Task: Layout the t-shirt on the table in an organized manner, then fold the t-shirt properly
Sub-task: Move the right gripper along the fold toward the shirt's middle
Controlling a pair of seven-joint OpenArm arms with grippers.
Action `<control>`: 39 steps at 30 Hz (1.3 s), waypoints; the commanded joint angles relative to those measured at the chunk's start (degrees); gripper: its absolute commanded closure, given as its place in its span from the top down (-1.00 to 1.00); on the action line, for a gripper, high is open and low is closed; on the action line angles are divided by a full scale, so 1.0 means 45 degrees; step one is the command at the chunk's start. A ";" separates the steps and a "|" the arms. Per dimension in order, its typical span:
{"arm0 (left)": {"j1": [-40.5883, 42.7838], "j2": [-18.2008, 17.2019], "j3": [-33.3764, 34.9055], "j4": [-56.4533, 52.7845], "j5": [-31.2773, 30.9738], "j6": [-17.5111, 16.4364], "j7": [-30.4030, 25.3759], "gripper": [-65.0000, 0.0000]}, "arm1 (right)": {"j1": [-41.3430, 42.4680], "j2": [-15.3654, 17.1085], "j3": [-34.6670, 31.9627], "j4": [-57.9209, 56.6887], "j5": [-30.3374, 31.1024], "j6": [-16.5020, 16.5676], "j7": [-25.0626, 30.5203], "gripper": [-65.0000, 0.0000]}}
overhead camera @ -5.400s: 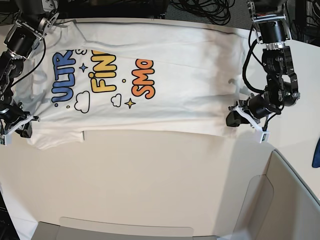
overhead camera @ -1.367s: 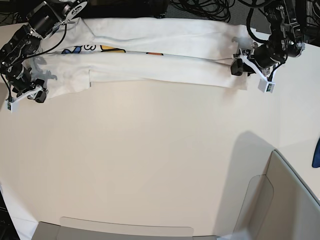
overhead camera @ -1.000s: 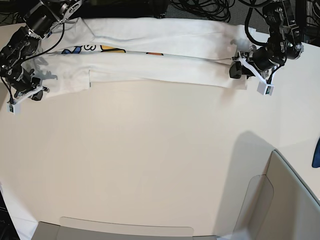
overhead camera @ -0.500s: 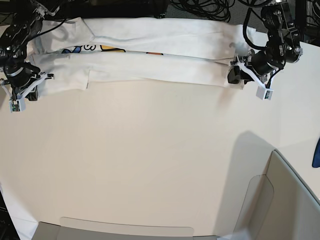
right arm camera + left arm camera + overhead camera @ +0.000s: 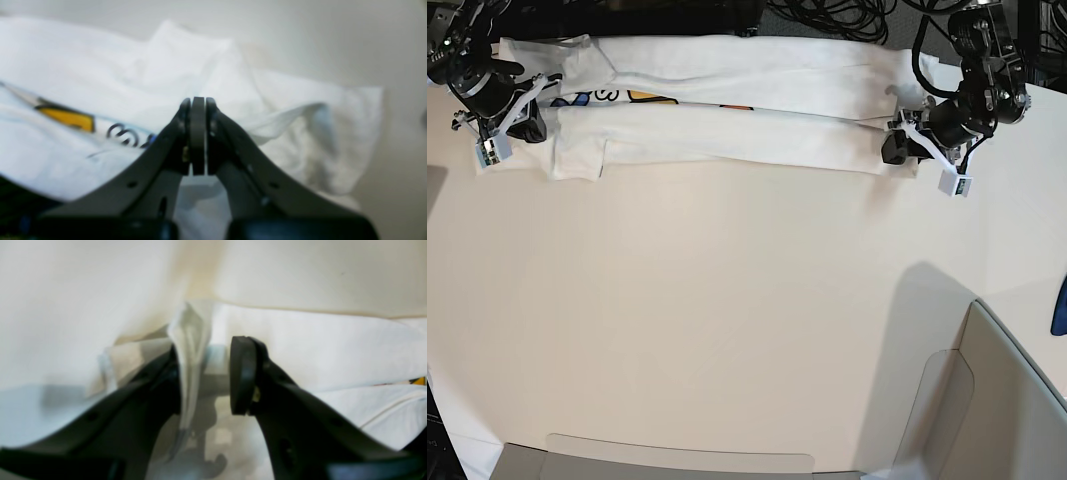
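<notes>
The t-shirt (image 5: 747,105) lay along the far edge of the table (image 5: 727,320), folded lengthwise into a long white band. Only a sliver of its print showed along the fold line: a bit of blue and yellow lettering (image 5: 617,96) near the shirt's end by the right arm, and a small orange patch (image 5: 737,107) towards the middle.

At the shirt's other end, the left gripper (image 5: 205,376) hung above the table. Its black fingers (image 5: 242,373) stood apart, and a raised pleat of white fabric (image 5: 190,340) rose between them, lying against one finger and clear of the other; whether they still pinched it could not be told from the wrist view.

The right gripper (image 5: 197,133) hung just above the shirt's sleeve end, its fingers (image 5: 181,140) shut on a pinch of the cloth. Beneath it the cloth was rumpled, with a yellow shape and dark curls of print just beside the fingers.

A grey panel (image 5: 997,400) stood at the table's near corner, well apart from the shirt.
</notes>
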 commanded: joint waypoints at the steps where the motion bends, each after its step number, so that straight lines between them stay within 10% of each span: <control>1: -0.0221 -0.0114 -0.0063 -0.0057 -0.0146 -0.0012 -0.0138 -0.39 | -0.0273 0.0417 0.0073 0.0218 0.0507 0.0061 0.0228 -1.00; 14: -0.0572 -0.0094 -0.0063 -0.0916 -0.0146 -0.0012 -0.0177 -0.39 | -0.1367 0.1804 -0.0162 0.0218 0.4551 0.0080 -0.2214 -1.00; 39: -0.0611 -0.0094 -0.0063 -0.0916 -0.0146 -0.0012 -0.0275 -0.39 | -0.0996 0.3523 -0.4557 0.0199 0.3027 0.0080 -0.2947 -1.00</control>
